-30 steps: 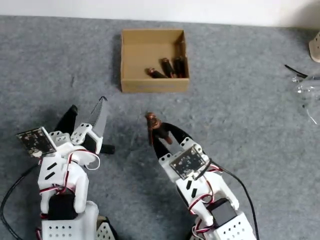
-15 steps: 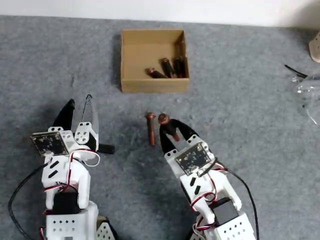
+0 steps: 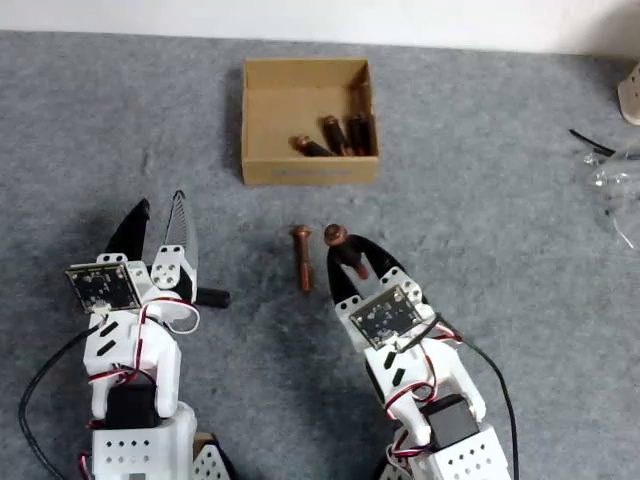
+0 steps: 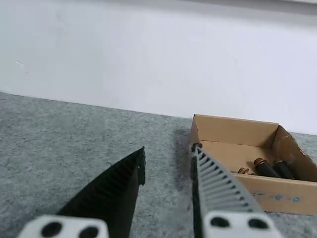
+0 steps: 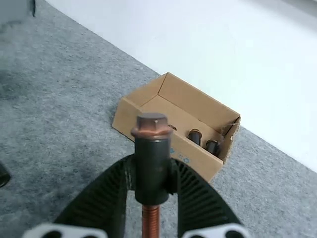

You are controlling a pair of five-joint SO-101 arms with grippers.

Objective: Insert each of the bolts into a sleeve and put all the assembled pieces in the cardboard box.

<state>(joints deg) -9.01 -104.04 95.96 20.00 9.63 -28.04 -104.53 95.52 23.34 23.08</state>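
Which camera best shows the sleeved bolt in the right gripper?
Right wrist view: the sleeved bolt is close and side-on, with head, sleeve and shank all clear. The high view shows mainly its head, from above.

The desk [image 3: 520,330] has a grey, felt-like covering that spreads out on every side of the right end effector [image 3: 348,250]. A white wall [image 3: 450,20] runs along the far edge, well beyond that end effector. Far off to its right, at the desk's margin, lies a clear, glassy item [image 3: 612,178] that I cannot identify. A thin black strand [image 3: 588,142] lies just beside it, and a pale cream object [image 3: 630,95] sits farther back, partly cut off.
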